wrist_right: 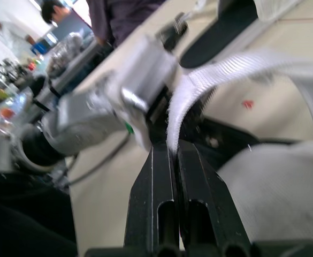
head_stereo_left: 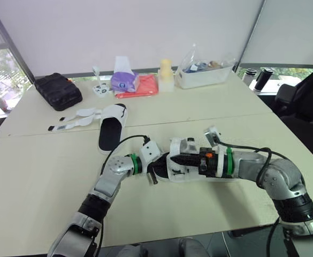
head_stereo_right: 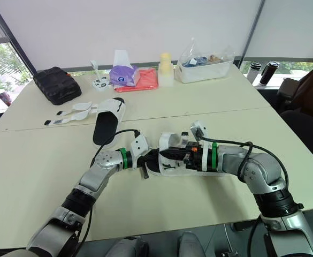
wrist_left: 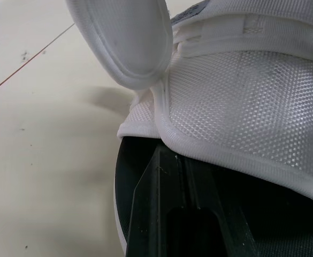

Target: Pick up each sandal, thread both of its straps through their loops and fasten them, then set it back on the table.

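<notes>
Two sandals | near sandal [head_stereo_left: 184,167] is held between both grippers; other sandal [head_stereo_left: 112,127] lies well beyond them, straps [head_stereo_left: 76,119] undone | right gripper [wrist_right: 172,147] is closed on strap [wrist_right: 236,67] | left gripper [head_stereo_left: 152,169] is set against sandal's end, grip cannot be told | risk: strap pulled out of pinch, or sandal dragged, if left hold is weak

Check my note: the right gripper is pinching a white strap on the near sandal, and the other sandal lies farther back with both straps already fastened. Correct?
Not quite. The right gripper is shut on the white strap of the near sandal, but the other sandal is not fastened: its straps lie open, spread flat on the table. The left eye view shows this.
</notes>
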Motion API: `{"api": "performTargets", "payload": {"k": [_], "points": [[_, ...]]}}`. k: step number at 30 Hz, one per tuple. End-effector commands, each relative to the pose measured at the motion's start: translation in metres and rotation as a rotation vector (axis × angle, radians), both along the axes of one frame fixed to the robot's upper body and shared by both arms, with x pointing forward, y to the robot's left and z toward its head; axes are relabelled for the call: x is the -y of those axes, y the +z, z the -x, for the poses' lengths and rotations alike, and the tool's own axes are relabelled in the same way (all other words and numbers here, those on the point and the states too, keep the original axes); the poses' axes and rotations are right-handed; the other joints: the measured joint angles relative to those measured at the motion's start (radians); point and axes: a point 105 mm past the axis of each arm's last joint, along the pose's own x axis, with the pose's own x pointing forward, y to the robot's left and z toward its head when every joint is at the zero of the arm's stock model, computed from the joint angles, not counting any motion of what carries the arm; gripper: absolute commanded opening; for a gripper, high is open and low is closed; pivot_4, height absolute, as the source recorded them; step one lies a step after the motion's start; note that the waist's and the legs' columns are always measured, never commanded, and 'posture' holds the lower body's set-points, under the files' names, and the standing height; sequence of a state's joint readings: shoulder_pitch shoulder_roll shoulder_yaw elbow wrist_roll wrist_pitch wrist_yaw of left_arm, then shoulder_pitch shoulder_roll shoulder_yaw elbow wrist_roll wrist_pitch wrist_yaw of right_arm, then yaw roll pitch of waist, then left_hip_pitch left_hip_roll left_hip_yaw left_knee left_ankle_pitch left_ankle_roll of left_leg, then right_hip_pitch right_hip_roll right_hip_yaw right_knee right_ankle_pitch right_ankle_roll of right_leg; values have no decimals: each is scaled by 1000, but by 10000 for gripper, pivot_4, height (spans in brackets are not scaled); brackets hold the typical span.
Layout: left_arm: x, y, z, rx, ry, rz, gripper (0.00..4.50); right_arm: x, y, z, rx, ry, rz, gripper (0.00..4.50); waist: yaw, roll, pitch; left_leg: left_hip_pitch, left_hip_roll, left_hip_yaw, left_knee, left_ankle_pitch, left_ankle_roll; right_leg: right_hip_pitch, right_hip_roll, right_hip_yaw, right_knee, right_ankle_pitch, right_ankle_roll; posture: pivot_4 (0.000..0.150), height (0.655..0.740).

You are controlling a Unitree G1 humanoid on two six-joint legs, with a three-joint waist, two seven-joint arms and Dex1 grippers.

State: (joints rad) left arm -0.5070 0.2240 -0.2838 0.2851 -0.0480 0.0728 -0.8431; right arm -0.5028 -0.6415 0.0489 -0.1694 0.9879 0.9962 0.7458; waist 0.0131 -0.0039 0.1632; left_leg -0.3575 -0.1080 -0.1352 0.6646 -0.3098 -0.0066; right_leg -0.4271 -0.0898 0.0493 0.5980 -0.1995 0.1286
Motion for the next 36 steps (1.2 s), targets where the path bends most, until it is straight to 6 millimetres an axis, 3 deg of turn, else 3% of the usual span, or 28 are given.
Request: {"api": "performTargets", "payload": {"k": [1,15,24,28,36], "points": [[2,3,0,17,-5,0,0,-2,12,1,-17,26,-43,297,0,0,0,0,0,0,0,0,0,0,0,0,0,0,0,1500,7400],[1,2,1,17,1,-2,0,12,-9,-7,-57,-13,19,297,0,0,0,0,0,0,0,0,0,0,0,0,0,0,0,1500,7400],[1,1,2,15,3,0,0,14,-19,2,-149,22,34,297,0,0,0,0,0,0,0,0,0,0,0,0,0,0,0,1500,7400],[2,0,2,15,4,2,0,21,-43,-5,-91,-32,198,297,0,0,0,0,0,0,0,0,0,0,0,0,0,0,0,1500,7400],[2,1,2,15,8,4,0,28,-49,-24,33,-111,284,297,0,0,0,0,0,0,0,0,0,0,0,0,0,0,0,1500,7400]]}}
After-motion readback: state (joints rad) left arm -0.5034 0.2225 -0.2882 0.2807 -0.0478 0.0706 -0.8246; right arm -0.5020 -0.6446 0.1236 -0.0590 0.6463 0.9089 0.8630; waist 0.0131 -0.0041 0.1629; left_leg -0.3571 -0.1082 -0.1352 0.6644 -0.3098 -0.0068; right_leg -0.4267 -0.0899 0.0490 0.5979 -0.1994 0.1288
